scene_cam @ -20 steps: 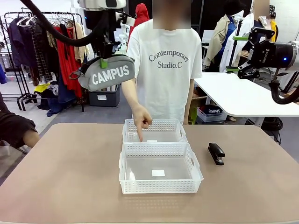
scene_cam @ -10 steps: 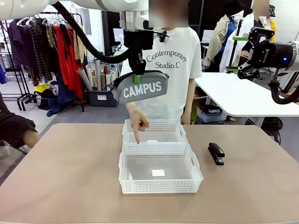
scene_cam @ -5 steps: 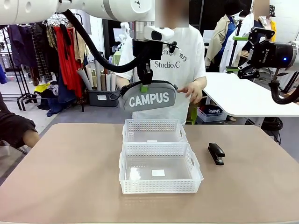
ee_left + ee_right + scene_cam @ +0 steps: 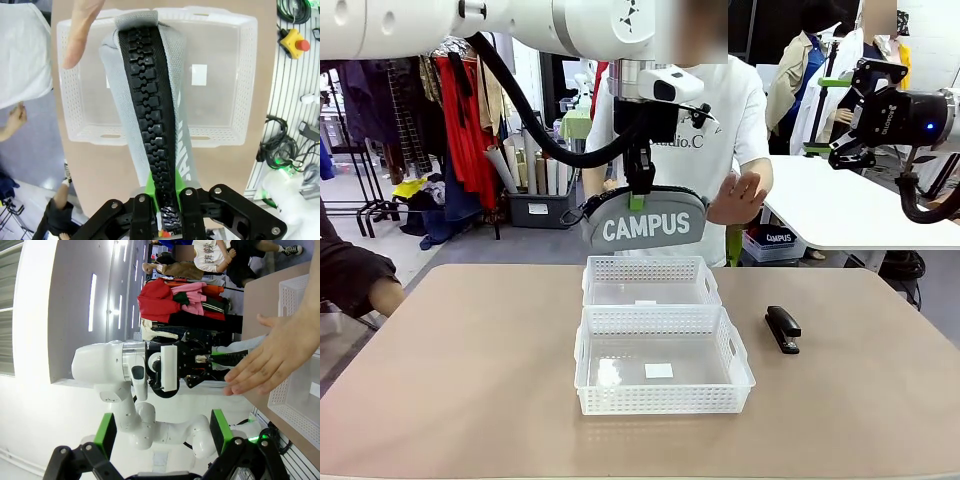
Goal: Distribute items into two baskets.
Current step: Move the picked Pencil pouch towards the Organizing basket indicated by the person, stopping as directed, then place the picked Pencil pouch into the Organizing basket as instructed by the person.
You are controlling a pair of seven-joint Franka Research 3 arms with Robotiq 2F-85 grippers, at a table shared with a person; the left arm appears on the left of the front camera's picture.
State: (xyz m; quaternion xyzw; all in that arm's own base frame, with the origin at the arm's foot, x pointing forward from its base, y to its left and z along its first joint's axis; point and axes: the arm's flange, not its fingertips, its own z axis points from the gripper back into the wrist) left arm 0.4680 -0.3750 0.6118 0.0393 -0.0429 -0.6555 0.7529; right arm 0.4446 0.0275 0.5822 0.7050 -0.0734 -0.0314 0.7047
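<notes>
The grey "CAMPUS" pouch [image 4: 645,224] hangs in the air over the far white basket [image 4: 651,268], with my left gripper [image 4: 638,199] shut on its zipped top. In the left wrist view the pouch [image 4: 150,110] hangs down from my gripper [image 4: 165,198] over a white basket [image 4: 241,85]. The near basket [image 4: 665,399] stands in front of the far one with nothing in it. The black stapler [image 4: 782,328] lies on the table to the right of the baskets. My right gripper [image 4: 825,115] is raised at the far right, open [image 4: 162,432] and holding nothing.
The person stands behind the baskets with an open hand [image 4: 735,196] raised just right of the pouch; it also crosses the right wrist view as a flat hand [image 4: 277,357]. A white table [image 4: 840,205] stands behind on the right. Someone's knee shows beyond the table's left edge.
My left arm carried the pouch rightward and down, from the upper left to over the far basket. The person's finger left the far basket and the other hand rose beside the pouch. The right arm stayed still.
</notes>
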